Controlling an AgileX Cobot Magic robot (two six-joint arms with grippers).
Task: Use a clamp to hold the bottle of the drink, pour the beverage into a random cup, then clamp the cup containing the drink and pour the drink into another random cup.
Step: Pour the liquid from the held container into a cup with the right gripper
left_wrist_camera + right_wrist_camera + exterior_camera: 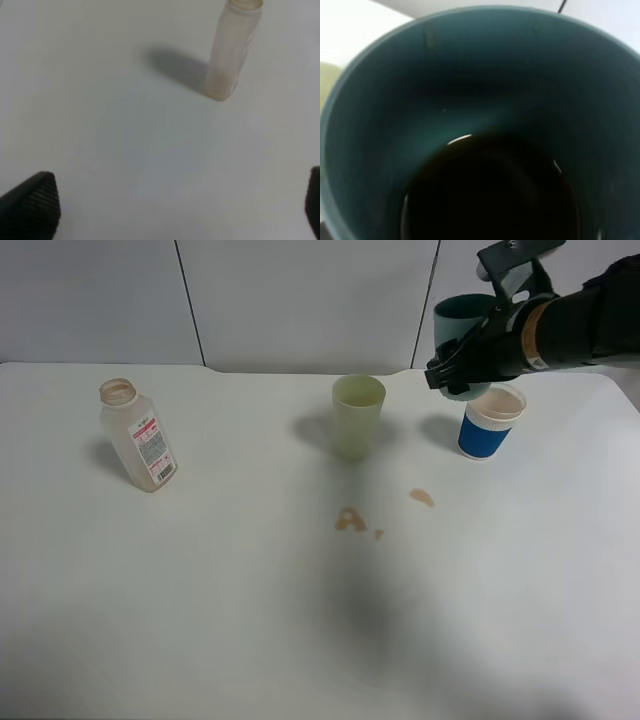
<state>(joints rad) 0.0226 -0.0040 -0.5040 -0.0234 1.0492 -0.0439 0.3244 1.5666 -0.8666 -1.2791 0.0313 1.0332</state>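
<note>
Bottle (138, 436) is far left on the bench (250, 620), upright, neck open, white-and-red label facing the exterior camera. I read it as near empty, with only a faint tint inside. The left wrist view shows the same bottle (232, 50) standing alone with its shadow beside it.

Left pincer (172, 205) is released: jaws wide, one black tip at each edge of the left wrist view, nothing between them. It's well short of the bottle. I can't see that arm in the exterior view.

Pale green tumbler (358, 418) is mid-bench, upright, mouth open. I can't tell if there's liquid in it.

Two brown splashes on the bench nearer the camera than that tumbler: the larger (350, 520) almost straight in front of it, the smaller (421, 498) off to its right.

Blue-sleeved cup (486, 422) is right of centre, upright on the bench.

Right pincer (462, 352) is clenched on the teal tumbler (462, 315), holding it off the bench, up and back from the blue-sleeved cup and well right of the pale green one. The right wrist view looks straight into the teal tumbler (485, 75): dark beverage (490, 195) pooled at the bottom, inner wall bare above it.
</note>
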